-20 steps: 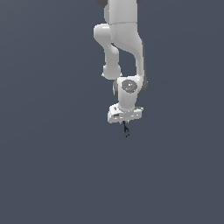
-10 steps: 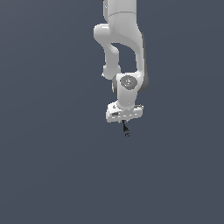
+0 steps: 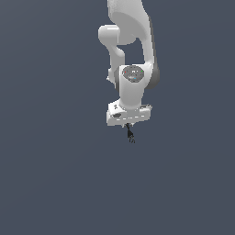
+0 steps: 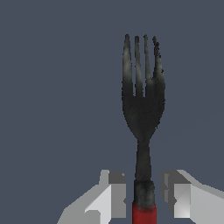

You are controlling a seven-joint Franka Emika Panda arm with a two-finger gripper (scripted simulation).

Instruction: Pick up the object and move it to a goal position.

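Note:
The object, a small blackish fork (image 3: 130,136), hangs tines down just under my white gripper (image 3: 128,125) in the exterior view. In the wrist view the fork (image 4: 142,100) points away from the camera with its four tines spread. Its thin handle runs back between my two grey fingers (image 4: 114,192), and a red patch shows at the handle's near end. My gripper (image 4: 143,186) is shut on that handle, and the fork touches nothing else.
Only a plain dark blue-grey background surrounds the arm (image 3: 133,55) in both views. No goal marker, surface edge or other object shows.
The gripper and the fork have drifted slightly toward the exterior view's left, and the upper arm has shifted. The grip on the fork is unchanged.

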